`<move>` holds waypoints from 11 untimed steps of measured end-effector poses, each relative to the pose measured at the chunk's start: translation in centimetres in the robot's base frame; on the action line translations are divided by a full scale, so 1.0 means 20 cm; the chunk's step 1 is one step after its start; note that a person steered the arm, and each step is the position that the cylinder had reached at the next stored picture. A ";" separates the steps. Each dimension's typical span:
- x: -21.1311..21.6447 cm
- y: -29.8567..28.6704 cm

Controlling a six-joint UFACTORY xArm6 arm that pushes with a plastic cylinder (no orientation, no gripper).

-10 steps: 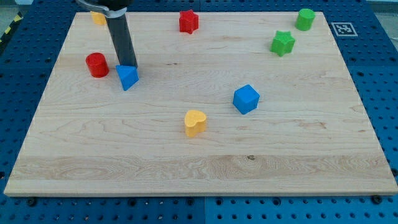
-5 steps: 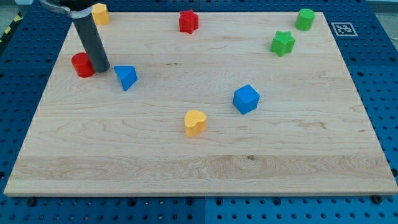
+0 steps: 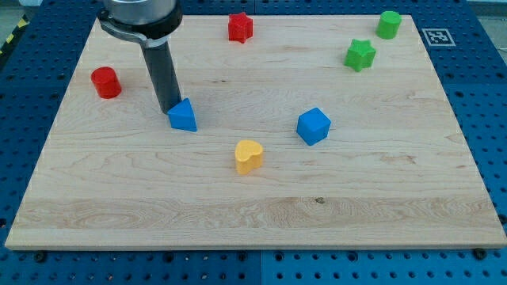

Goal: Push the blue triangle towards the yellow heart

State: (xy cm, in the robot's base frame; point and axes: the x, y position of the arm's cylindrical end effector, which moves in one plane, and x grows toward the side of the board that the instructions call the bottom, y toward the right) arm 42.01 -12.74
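The blue triangle (image 3: 183, 115) lies on the wooden board (image 3: 253, 206), left of centre. The yellow heart (image 3: 249, 156) lies below and to the right of it, about a block's width apart. My tip (image 3: 170, 110) stands against the triangle's upper-left side, on the side away from the heart.
A red cylinder (image 3: 105, 82) sits at the left, a red star (image 3: 241, 27) at the top. A blue cube (image 3: 314, 126) lies right of the heart. A green star (image 3: 360, 55) and a green cylinder (image 3: 388, 24) are at the top right.
My tip swung left, nudging the red cylinder left, then came back right and down behind the blue triangle. The triangle has slid down-right toward the yellow heart.
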 end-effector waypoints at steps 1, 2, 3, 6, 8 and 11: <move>0.05 0.04; 0.09 0.09; 0.09 0.11; 0.14 0.18; 0.14 0.31; 0.32 0.34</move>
State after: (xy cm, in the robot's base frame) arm 48.47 -5.95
